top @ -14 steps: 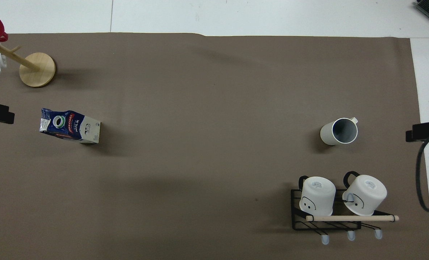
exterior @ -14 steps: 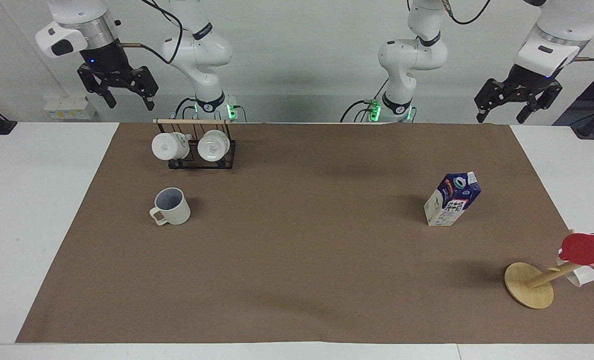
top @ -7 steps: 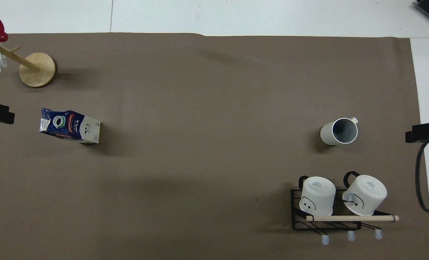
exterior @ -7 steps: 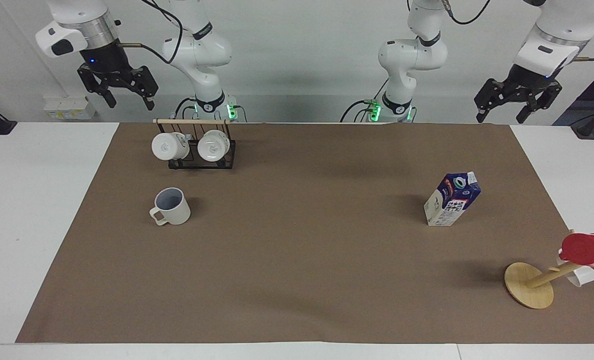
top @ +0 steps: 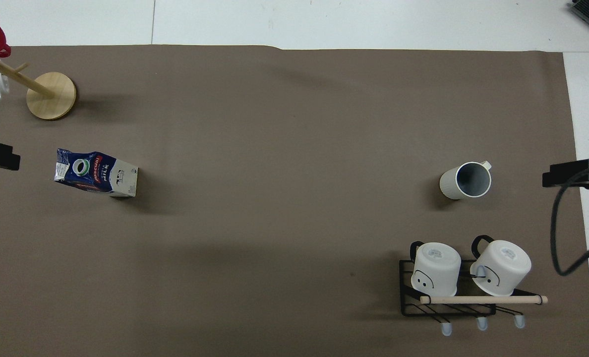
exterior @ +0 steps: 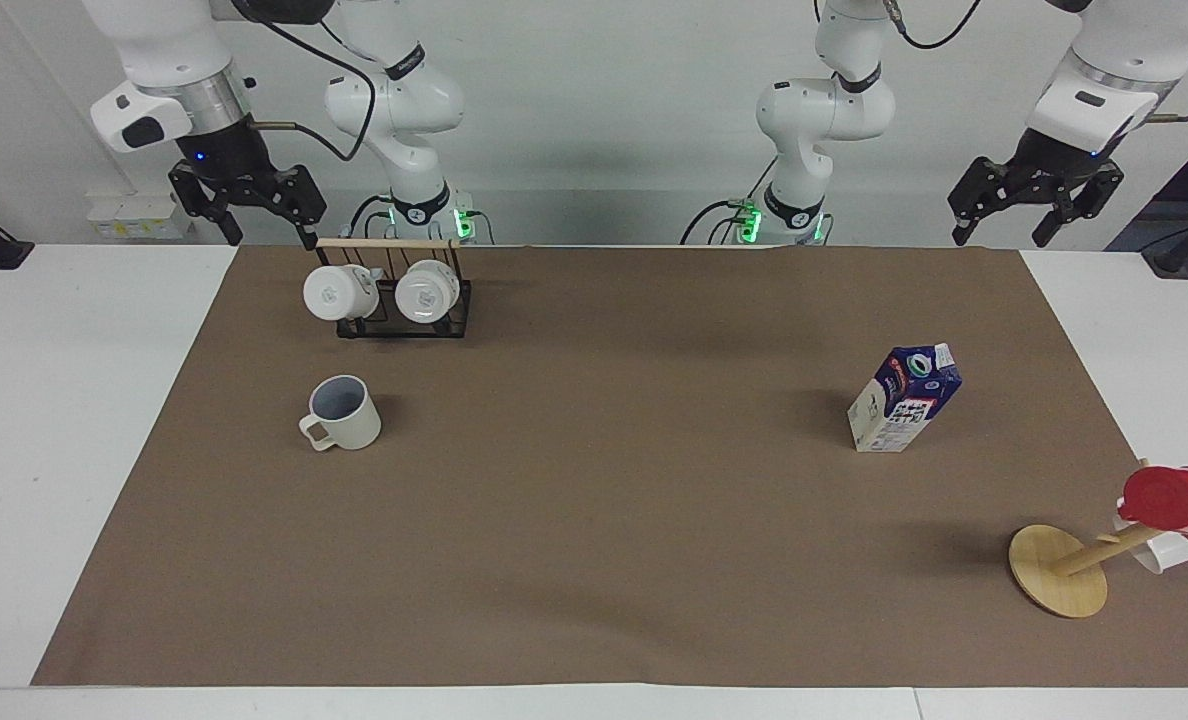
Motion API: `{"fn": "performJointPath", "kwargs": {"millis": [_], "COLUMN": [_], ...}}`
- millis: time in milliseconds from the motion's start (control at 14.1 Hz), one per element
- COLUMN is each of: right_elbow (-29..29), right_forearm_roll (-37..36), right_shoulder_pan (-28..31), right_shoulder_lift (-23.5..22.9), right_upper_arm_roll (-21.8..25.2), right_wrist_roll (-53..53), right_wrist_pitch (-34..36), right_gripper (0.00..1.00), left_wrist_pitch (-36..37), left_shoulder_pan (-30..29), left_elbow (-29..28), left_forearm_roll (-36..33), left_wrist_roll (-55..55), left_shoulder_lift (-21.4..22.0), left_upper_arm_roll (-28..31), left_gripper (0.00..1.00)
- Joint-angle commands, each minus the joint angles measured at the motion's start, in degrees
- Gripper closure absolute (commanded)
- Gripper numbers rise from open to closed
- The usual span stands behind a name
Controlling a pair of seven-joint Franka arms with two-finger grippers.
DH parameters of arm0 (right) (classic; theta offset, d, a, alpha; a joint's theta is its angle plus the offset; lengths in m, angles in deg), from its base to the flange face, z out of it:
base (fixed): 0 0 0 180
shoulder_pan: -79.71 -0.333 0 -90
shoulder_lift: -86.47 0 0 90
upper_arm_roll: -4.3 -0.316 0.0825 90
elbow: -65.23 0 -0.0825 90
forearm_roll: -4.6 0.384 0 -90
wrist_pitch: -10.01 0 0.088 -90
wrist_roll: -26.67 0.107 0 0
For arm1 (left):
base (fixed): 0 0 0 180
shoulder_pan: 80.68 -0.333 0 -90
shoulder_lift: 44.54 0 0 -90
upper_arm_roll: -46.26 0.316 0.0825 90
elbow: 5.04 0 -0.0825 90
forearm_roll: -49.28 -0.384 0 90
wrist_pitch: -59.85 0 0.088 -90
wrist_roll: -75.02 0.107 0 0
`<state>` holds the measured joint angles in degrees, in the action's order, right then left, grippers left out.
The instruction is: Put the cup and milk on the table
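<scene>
**Right gripper came lower; cup and milk stayed put**

Since 1 second earlier, your right gripper (exterior: 249,212) had come lower and shifted slightly toward the middle of the table, ending up in the air over the right arm's end of the brown paper sheet (exterior: 594,560), farther from the robots than the black wire mug rack (exterior: 404,300). Its fingers were spread apart and held nothing. In the overhead view only a dark part of it showed at the frame's edge, with a black cable looping below it.

Your left gripper (exterior: 1034,205) waited in the air at the left arm's end of the table, fingers spread and empty, unchanged from before.

You could see the cream-beige cup (exterior: 342,413) standing upright on the paper toward the right arm's end, farther from the robots than the rack, with its handle turned away from the robots. The 2 white mugs (exterior: 329,292) hung on the rack, printed bottoms outward.

The milk carton (exterior: 904,398) stood on the paper toward the left arm's end, well apart from the cup. Farther from the robots than the carton sat the wooden mug tree (exterior: 1059,585) on its round base, a red cup (exterior: 1179,500) on 1 peg.
</scene>
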<state>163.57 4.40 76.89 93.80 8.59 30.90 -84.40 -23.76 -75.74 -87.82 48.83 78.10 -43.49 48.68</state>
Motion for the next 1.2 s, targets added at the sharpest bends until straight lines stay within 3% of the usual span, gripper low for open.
{"fn": "performJointPath", "kwargs": {"millis": [0, 212, 778, 1131], "right_elbow": [4.8, 6.3, 20.8, 24.3], "right_forearm_roll": [-0.2, -0.4, -0.6, -0.7], "right_shoulder_pan": [-0.9, -1.0, -2.7, -2.7], "right_shoulder_lift": [-0.1, -2.9, -7.4, -10.4], "right_upper_arm_roll": [-0.5, -0.5, -0.5, -0.5], "right_wrist_roll": [1.0, 2.9, 3.9, 3.2], "right_wrist_pitch": [-5.6, -7.5, -28.9, -35.8], "right_gripper": [0.00, 0.00, 0.00, 0.00], "left_wrist_pitch": [-0.1, -0.3, -0.3, -0.4], "left_shoulder_pan": [0.0, 0.1, 0.1, 0.2], "left_elbow": [-1.0, -1.2, -1.2, -1.2], "left_forearm_roll": [-0.4, -0.4, -0.4, -0.4], "left_wrist_roll": [0.1, 0.1, 0.1, 0.0], "left_shoulder_lift": [1.1, 1.2, 1.2, 1.2], "left_upper_arm_roll": [-0.2, -0.2, -0.1, -0.1], "left_gripper": [0.00, 0.00, 0.00, 0.00]}}
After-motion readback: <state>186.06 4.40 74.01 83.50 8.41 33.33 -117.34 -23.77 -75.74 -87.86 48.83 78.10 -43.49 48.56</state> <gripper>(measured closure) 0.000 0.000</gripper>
